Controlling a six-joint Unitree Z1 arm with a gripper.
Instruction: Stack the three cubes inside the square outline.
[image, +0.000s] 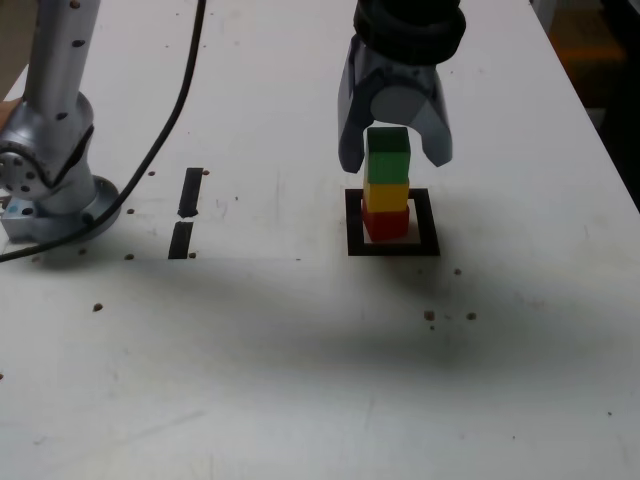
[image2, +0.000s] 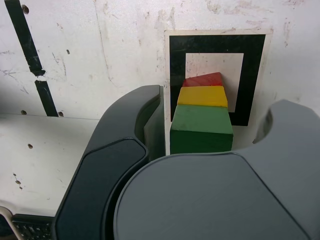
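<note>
Showing no readable writing or labels, hanging spread with gripper (image: 392, 150) jaws standing apart either side of green cube (image: 387, 154), topping yellow cube (image: 386, 192) and red cube (image: 385, 222) inside square outline (image: 392, 247), leaving bare white table (image: 300, 380) all round, two black strips (image: 186, 212) lying end to end toward the exterior view's left.

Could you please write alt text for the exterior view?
A green matte cube tops a yellow matte cube and red matte cube, stacked inside a thin black square outline on a white table. The grey pincer straddles the green cube, jaws apart.
</note>
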